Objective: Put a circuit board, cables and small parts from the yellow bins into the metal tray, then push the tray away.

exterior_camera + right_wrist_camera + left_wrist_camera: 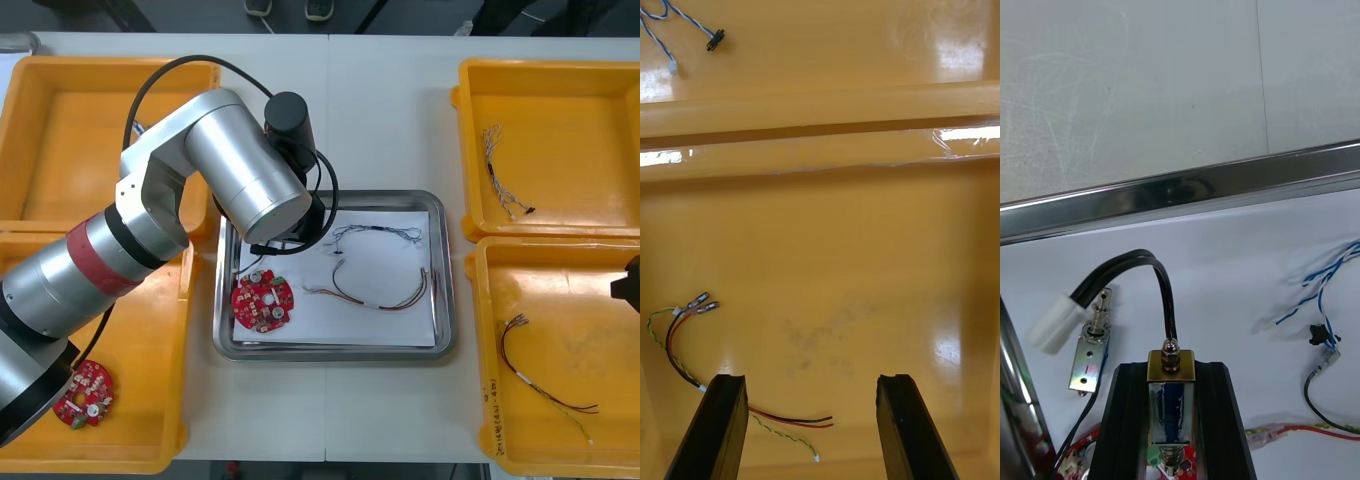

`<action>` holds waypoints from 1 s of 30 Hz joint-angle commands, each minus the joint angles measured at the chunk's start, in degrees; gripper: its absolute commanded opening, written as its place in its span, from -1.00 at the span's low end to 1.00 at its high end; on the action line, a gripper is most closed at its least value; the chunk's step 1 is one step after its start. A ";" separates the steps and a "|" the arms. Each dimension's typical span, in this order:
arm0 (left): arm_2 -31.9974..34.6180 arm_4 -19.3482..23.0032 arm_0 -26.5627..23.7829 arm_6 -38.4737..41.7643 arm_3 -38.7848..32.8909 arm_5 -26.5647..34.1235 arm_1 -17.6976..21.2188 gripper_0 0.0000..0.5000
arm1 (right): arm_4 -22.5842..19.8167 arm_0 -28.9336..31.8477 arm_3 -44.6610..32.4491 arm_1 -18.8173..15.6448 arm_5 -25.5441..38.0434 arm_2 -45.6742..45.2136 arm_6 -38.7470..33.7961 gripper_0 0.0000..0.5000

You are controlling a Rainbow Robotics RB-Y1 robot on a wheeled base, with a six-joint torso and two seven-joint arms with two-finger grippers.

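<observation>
One small metal part (1169,409) sits clamped in the left gripper (1170,375), low over the metal tray (1187,191) holding a circuit board (262,302) and cables (385,303). Parts placement seems in hand; next, release it gently. Right of the tray, the right gripper (811,409) hangs spread.

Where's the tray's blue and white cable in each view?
Front view: blue and white cable in metal tray's far half.
Left wrist view: cable beside the left gripper, shut on a small metal part.
Right wrist view: a different cable, in the yellow bin beyond the open right gripper.
Landmark: tray rim.
</observation>
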 commanded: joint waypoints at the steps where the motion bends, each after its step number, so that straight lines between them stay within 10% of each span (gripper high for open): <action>1: -2.45 -1.16 -0.03 5.00 0.98 -2.24 -1.48 -1.00 | 0.48 1.06 -0.60 -2.06 0.15 -0.77 -1.90 1.00; 20: -5.27 -1.69 0.06 6.94 4.85 -6.82 -1.92 -0.98 | 0.04 1.06 0.02 -2.06 0.15 -1.39 -2.51 1.00; 22: -5.35 -1.60 0.06 7.11 4.85 -6.82 -1.83 -0.69 | 0.12 1.06 0.02 -1.97 0.15 -1.39 -2.60 1.00; 24: -5.35 -1.60 0.06 7.47 4.85 -6.82 -1.92 0.85 | 0.04 1.06 0.02 -2.06 0.15 -1.39 -2.78 1.00; 30: -5.35 -1.51 0.06 8.26 4.32 -7.17 -1.92 1.00 | -0.05 1.06 0.02 -2.06 0.15 -1.39 -3.04 1.00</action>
